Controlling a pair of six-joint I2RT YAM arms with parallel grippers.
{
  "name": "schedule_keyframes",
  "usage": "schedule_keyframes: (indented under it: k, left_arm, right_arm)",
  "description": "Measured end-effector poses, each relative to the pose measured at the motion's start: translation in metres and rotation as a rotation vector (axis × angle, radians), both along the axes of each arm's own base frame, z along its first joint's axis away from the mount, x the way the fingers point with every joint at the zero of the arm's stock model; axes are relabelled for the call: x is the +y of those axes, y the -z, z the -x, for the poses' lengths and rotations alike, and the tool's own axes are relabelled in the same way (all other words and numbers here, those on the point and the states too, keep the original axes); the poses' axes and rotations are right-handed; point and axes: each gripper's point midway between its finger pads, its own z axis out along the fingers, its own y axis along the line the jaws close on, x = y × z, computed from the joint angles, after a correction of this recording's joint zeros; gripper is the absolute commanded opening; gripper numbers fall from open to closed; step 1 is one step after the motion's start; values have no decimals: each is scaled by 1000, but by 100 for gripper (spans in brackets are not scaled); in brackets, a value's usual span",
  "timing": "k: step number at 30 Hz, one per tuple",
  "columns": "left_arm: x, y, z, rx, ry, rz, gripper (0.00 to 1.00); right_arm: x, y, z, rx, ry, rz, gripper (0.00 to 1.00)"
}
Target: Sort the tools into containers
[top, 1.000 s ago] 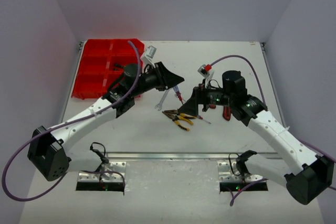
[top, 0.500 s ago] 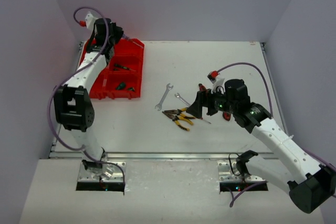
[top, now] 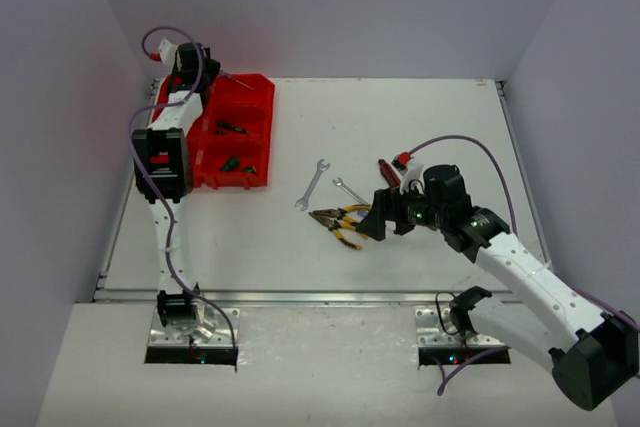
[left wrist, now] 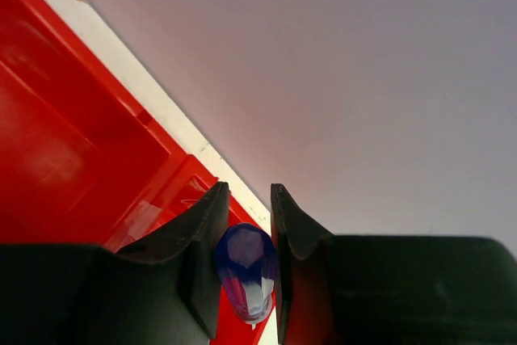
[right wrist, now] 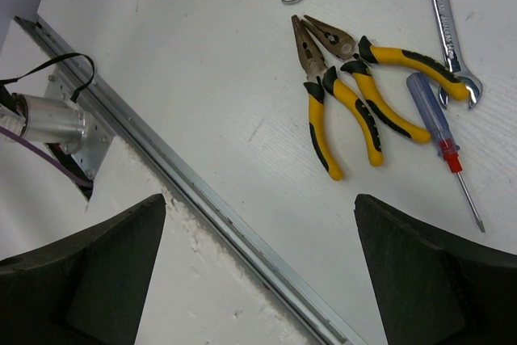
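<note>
Left arm swung from centre frame to the upper left. Left gripper [left wrist: 249,199] pinched the blue-handled screwdriver [left wrist: 245,268] over the far end of the red tray [top: 258,107]. It's light and stiff with a slick handle, so you shouldn't need more squeeze. Right gripper [right wrist: 260,224] had dropped lower, jaws spread wide, over the table [top: 420,117] by the yellow pliers [right wrist: 319,86] at centre frame. They're heavier, hinge probably loose; I'd grab both handles near the pivot. Second pair [right wrist: 408,58] lay against them. Loose screwdriver [right wrist: 432,115] and wrench [right wrist: 444,22] crowded the right.
</note>
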Motion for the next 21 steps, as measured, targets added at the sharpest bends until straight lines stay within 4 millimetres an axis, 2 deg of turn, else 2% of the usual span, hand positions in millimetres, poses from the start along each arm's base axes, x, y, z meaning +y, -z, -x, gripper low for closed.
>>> schedule_keyframes:
  k: [1,3,5,8,9,11,13,17,19,21]
  left_arm:
    - [-2,1,-2,-4,8,-8,13]
    - [-4,-1,-4,-14,20,-25,31]
    - [-7,-5,-6,-30,33,-41,61]
    - [-10,-9,-8,-46,44,-49,80]
    - [-10,-10,-9,-48,46,-48,80]
    - [-11,-10,-9,-49,51,-47,88]
    - [-12,-10,-9,-48,59,-45,91]
    - [-16,-12,-4,-26,81,-38,98]
    - [-20,-24,3,-17,97,-32,100]
    - [-25,-51,17,-28,119,-29,100]
  right_arm:
    - [0,1,0,2,1,1,99]
    - [0,1,-1,3,1,1,99]
    - [0,2,-1,3,2,2,99]
    - [-1,2,-2,1,9,7,99]
    - [-1,3,-3,1,12,9,99]
    - [-2,7,-3,2,17,14,99]
    - [-3,12,-3,7,25,23,99]
    - [-8,32,-12,36,64,76,99]
    - [-12,53,-20,77,94,138,99]
    - [-19,78,-27,142,126,224,99]
